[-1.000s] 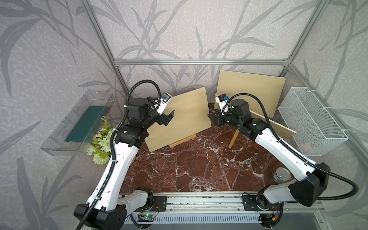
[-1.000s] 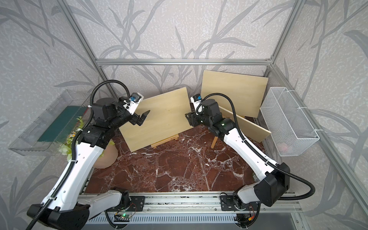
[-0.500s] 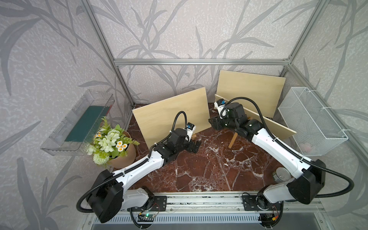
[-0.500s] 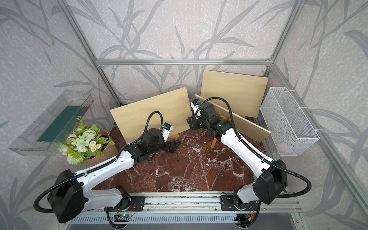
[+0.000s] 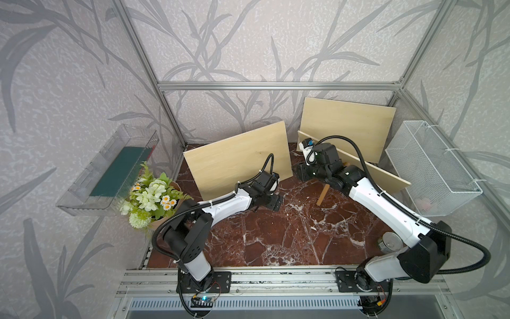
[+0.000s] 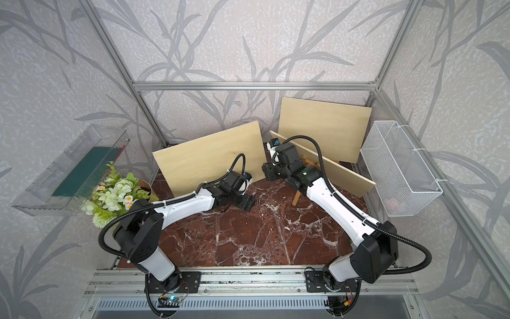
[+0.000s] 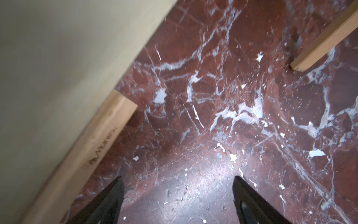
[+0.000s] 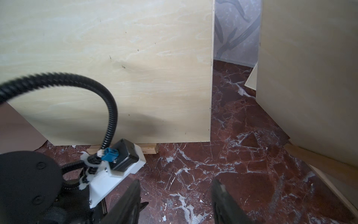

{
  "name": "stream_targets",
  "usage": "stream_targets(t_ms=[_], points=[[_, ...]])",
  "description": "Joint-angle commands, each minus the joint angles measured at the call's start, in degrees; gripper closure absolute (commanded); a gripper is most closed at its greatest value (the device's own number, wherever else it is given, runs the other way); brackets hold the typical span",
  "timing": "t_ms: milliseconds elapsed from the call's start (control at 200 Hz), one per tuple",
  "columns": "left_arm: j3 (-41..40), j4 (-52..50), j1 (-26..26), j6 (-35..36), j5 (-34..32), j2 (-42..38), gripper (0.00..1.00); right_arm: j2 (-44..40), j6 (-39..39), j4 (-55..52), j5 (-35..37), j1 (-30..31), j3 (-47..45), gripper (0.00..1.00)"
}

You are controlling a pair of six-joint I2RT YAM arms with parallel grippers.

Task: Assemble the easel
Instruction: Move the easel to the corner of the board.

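A pale plywood board (image 5: 237, 160) leans at the back left, its lower edge on the easel's wooden ledge (image 7: 87, 147), whose end also shows under the board in the right wrist view (image 8: 149, 149). My left gripper (image 5: 271, 204) hovers low over the marble floor in front of the board's lower right part, open and empty (image 7: 177, 180). My right gripper (image 5: 299, 172) is just off the board's right edge, open and empty (image 8: 175, 182). A second board (image 5: 386, 176) rests tilted on a wooden leg (image 5: 323, 194) behind my right arm. A third board (image 5: 345, 127) leans on the back wall.
A flower bouquet (image 5: 153, 193) stands at the left edge of the floor. A clear plastic bin (image 5: 110, 171) hangs on the left wall and a white wire basket (image 5: 430, 168) on the right wall. A tin can (image 5: 390, 241) sits by my right arm's base.
My left arm swung down from the board's upper left edge to the floor in front of the board, uncovering the flowers. My right gripper dropped slightly beside the board's right edge.
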Motion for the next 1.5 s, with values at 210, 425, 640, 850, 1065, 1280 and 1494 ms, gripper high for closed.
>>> stream_targets(t_ms=[210, 425, 640, 850, 1065, 1280, 1494], points=[[4.32, -6.07, 4.16, 0.87, -2.17, 7.84, 0.15, -1.42, -0.26, -1.04, 0.62, -0.41, 0.17, 0.42], [5.84, -5.48, 11.18, 0.22, -4.24, 9.86, 0.15, -1.28, -0.26, -0.90, 0.03, -0.41, 0.27, 0.42], [11.41, -5.26, 16.68, 0.17, -4.10, 13.58, 0.15, -0.18, -0.18, -1.14, -0.69, -0.38, 0.40, 0.42], [17.29, -6.51, 21.47, -1.62, -2.55, 17.43, 0.15, 1.76, 0.23, -2.52, -1.57, -0.41, 0.39, 0.42], [19.46, -6.35, 22.93, -2.32, 2.14, 16.14, 0.13, 2.91, 1.59, -2.78, -1.41, -0.41, -2.95, 0.42], [14.22, -4.00, 20.31, -3.96, 2.19, 7.19, 0.10, -0.73, 5.66, -6.86, -1.05, -3.88, -9.80, 0.42], [8.09, -1.36, 15.70, -6.03, -1.32, -1.59, 0.08, -4.21, 7.85, -13.71, 0.71, -10.84, -16.95, 0.42]])
